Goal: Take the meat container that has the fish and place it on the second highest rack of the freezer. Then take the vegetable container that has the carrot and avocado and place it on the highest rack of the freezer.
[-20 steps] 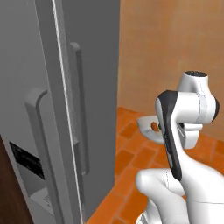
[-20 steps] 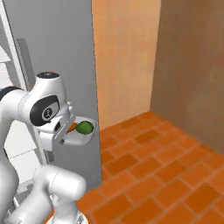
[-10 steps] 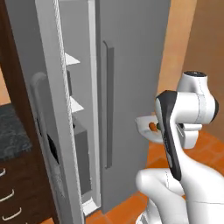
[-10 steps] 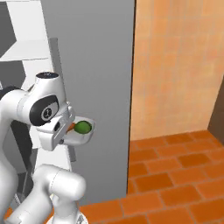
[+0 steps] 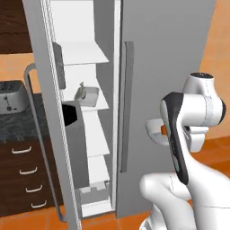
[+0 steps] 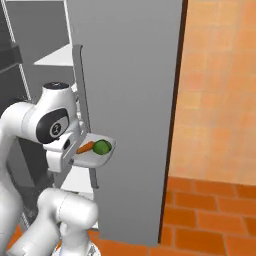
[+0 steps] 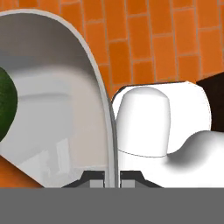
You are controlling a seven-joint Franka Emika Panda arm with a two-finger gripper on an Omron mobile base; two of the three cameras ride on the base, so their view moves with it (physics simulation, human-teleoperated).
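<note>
The vegetable container (image 6: 102,157) is a pale tray that holds the carrot (image 6: 85,147) and the avocado (image 6: 102,147). My gripper (image 7: 111,177) is shut on its rim, and the tray hangs level at chest height in front of the grey fridge door. In the hand view the rim (image 7: 105,109) runs up between the fingertips, with the avocado (image 7: 5,105) at the left edge. The freezer (image 5: 85,54) stands open at my left. The meat container with the fish (image 5: 86,95) rests on its second shelf from the top. The held tray (image 5: 155,130) is to the right of the freezer opening.
The freezer's grey door (image 5: 47,112) swings out to the left with a long handle (image 5: 33,134) and a dark bin (image 5: 69,114). The shut fridge door (image 5: 127,108) faces me. A toaster (image 5: 11,102) sits on a dark counter over drawers (image 5: 22,179). Orange brick floor (image 6: 210,215) lies to the right.
The whole picture has shifted as the base moved: the open freezer and its shelves have come into view. The arm's pose and its hold on the tray look unchanged.
</note>
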